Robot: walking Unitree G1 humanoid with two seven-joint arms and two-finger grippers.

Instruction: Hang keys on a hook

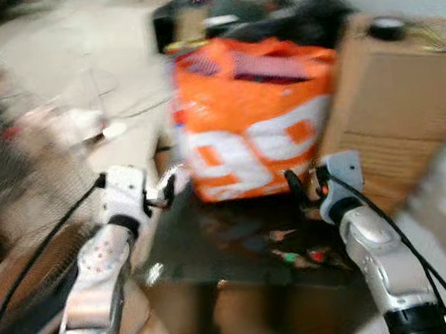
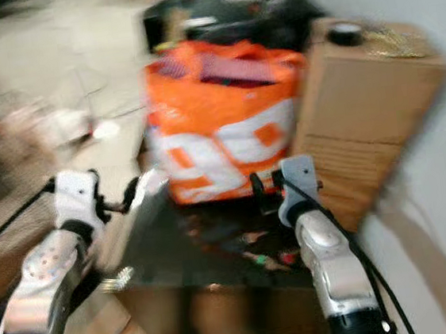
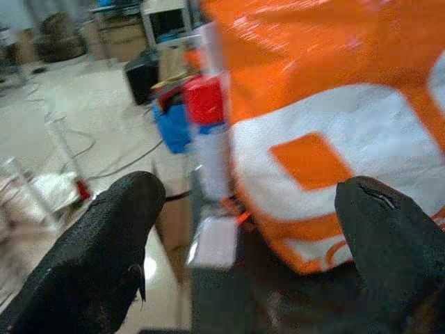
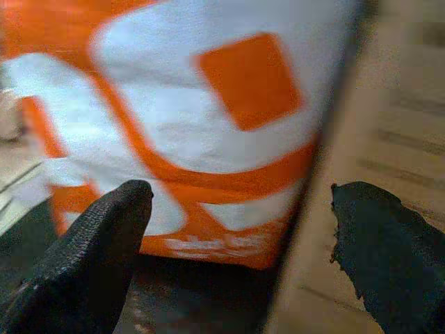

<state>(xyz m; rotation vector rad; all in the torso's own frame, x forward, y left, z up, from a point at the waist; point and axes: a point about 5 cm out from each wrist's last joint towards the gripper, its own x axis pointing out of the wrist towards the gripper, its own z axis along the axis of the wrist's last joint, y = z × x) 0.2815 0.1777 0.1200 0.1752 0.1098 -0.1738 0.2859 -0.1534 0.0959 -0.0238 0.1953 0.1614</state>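
Note:
The views are blurred by motion. My left gripper point(image 1: 166, 193) is raised at the left edge of a low dark table point(image 1: 215, 247), and its fingers point(image 3: 104, 257) stand wide apart with nothing between them. My right gripper point(image 1: 305, 184) is held up over the table's right side, open and empty, its fingers point(image 4: 90, 257) spread in front of an orange and white bag point(image 1: 253, 116). Small coloured things point(image 1: 296, 255) lie on the dark tabletop, too blurred to name.
The orange and white bag stands on the far part of the table. A large cardboard box point(image 1: 396, 109) sits to its right, against a pale wall. Loose clutter and cables lie on the light floor point(image 1: 75, 55) to the left. Red and blue containers point(image 3: 191, 111) stand beside the bag.

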